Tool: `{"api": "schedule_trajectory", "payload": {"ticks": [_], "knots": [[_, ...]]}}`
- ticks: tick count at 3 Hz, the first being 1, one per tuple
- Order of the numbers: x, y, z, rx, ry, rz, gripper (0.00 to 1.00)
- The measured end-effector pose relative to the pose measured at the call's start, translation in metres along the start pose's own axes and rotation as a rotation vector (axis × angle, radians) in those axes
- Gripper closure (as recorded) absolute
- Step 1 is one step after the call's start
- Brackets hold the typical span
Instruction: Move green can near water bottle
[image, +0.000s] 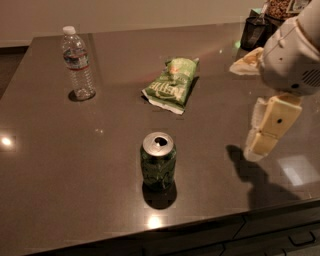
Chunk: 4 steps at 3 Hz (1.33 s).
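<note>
Green can (158, 167) stands upright at front centre of the table (50, 175), well apart from the water bottle (78, 62) at far left; the gripper (260, 146) hangs right of the can, fully open; recommend a level approach and a mid-body grasp.

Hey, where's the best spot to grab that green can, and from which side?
Grip the can across its round side wall at mid-height, coming in level from the right, where the gripper hangs above the table. The can stands upright and nothing stands between them. Its flat top probably offers no hold.
</note>
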<state>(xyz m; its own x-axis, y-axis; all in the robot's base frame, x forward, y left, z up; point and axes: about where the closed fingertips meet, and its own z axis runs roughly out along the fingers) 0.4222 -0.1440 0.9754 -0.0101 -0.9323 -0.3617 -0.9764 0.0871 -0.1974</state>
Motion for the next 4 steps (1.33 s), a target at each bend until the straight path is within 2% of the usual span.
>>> {"api": "schedule_trajectory", "payload": {"ticks": [1, 2, 3, 4], "knots": [[-0.034, 0.015, 0.019, -0.05, -0.07, -0.062, 0.0], [-0.065, 0.028, 0.045, -0.117, -0.112, -0.102, 0.0], [-0.09, 0.039, 0.069, -0.179, -0.14, -0.121, 0.0], [-0.104, 0.052, 0.086, -0.229, -0.16, -0.14, 0.0]]}}
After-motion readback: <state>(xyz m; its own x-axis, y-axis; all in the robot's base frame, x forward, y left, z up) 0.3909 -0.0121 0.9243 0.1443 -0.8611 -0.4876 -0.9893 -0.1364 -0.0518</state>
